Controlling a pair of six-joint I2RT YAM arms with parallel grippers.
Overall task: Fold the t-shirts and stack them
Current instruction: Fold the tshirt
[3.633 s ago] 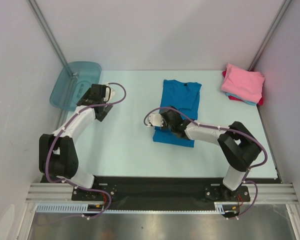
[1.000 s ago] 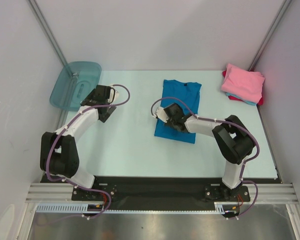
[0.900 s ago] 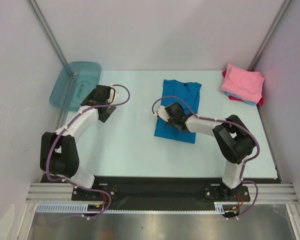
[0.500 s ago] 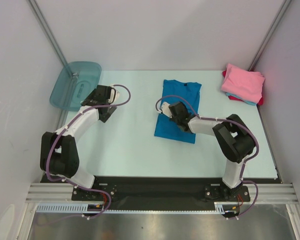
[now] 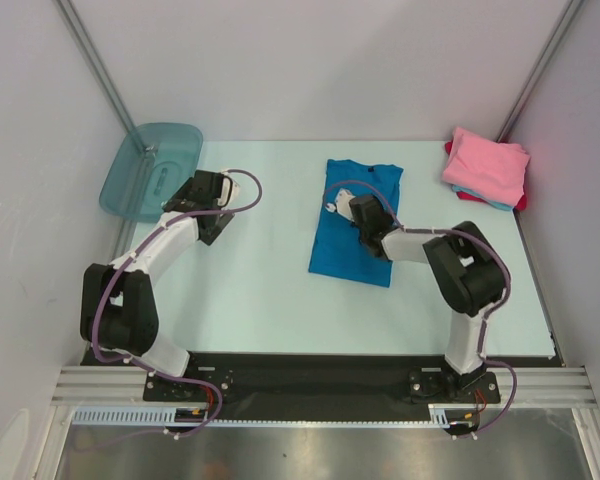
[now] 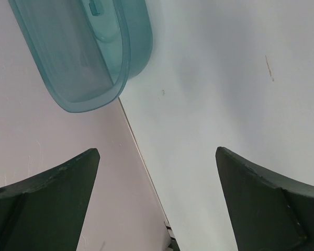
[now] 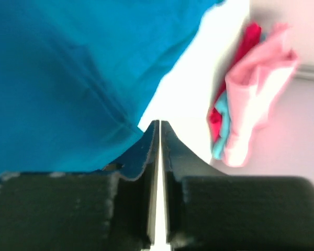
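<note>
The right gripper [image 5: 348, 208] moves low over the blue t-shirt [image 5: 360, 235], which lies partly folded at the middle of the table [image 5: 260, 300] with its collar toward the far wall. In the wrist view, the jaws are drawn to a hairline slit with no cloth seen between them. The tips are at the garment's edge, though whether they touch it cannot be told.

The left gripper [image 5: 208, 192] hangs over bare tabletop, well apart from the shirt and just beside the teal tub [image 5: 150, 170]. Its fingers [image 6: 52, 204] are spread wide and hold nothing (its own camera shows only table and the tub's rim between them).

By count: two arms and two grippers. One t-shirt is partly folded. One stack of folded t-shirts [image 5: 485, 165] sits in the far right corner, with a pink one on top and light blue and red edges showing beneath, so three colours in that pile. How many garments those edges make up is not clear. There is one tub, at the far left corner against the side wall.
</note>
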